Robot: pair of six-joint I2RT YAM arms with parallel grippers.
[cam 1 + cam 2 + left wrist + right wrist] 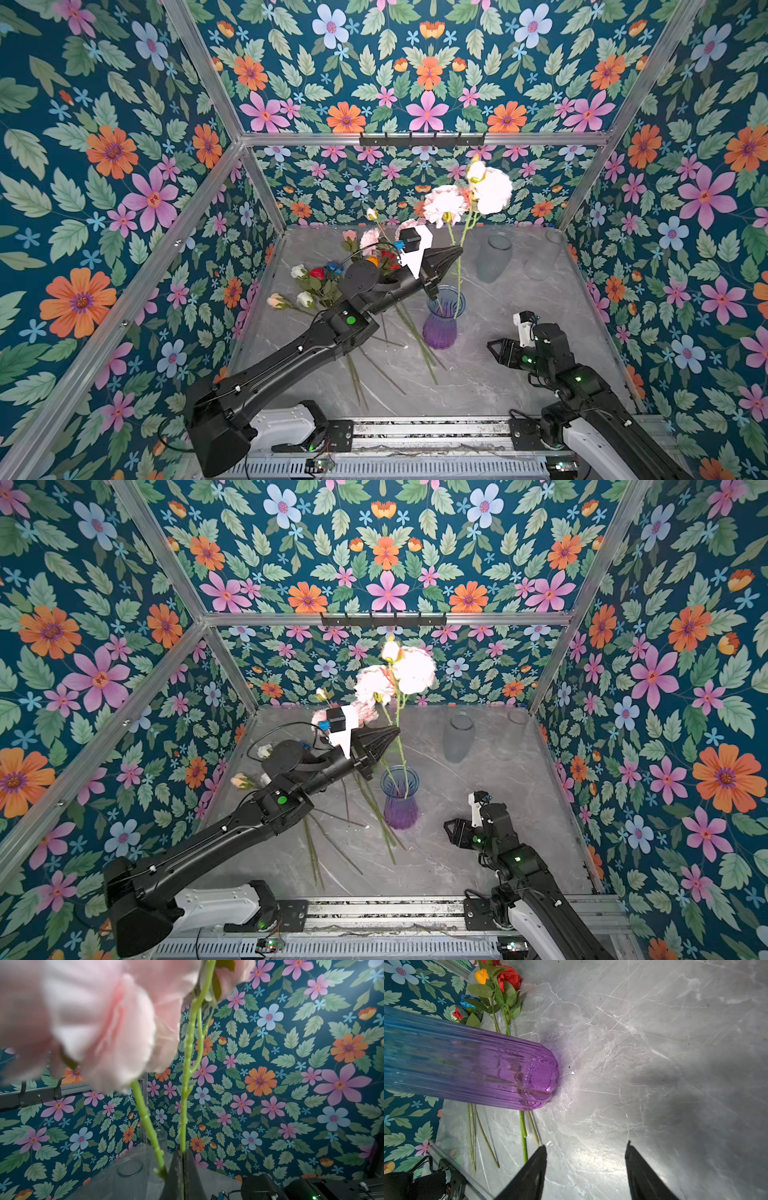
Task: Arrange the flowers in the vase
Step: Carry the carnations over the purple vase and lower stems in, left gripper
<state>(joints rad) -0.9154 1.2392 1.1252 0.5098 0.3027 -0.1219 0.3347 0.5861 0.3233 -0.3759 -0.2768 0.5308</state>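
Observation:
A ribbed glass vase (441, 322) (400, 802) (492, 1072), blue at the mouth and purple at the base, stands upright mid-table. Two pink carnations (446, 203) (413, 671) (108, 1022) rise above it, their green stems reaching down into its mouth. My left gripper (459, 250) (397, 730) (182, 1154) is shut on one carnation stem (185, 1105) above the vase; the other stem (145, 1120) passes beside the jaws. More flowers (318, 284) (508, 978), red, blue, orange, white and cream roses, lie on the table to the left, partly hidden under the left arm. My right gripper (492, 348) (448, 828) (586, 1145) is open and empty, low, right of the vase.
Two clear glass vases (494, 257) (548, 253) stand at the back right of the marble table (509, 313). A black hook rail (422, 139) runs along the back wall. Aluminium frame posts and flowered walls close in the sides. Loose stems (523, 1136) lie in front of the vase.

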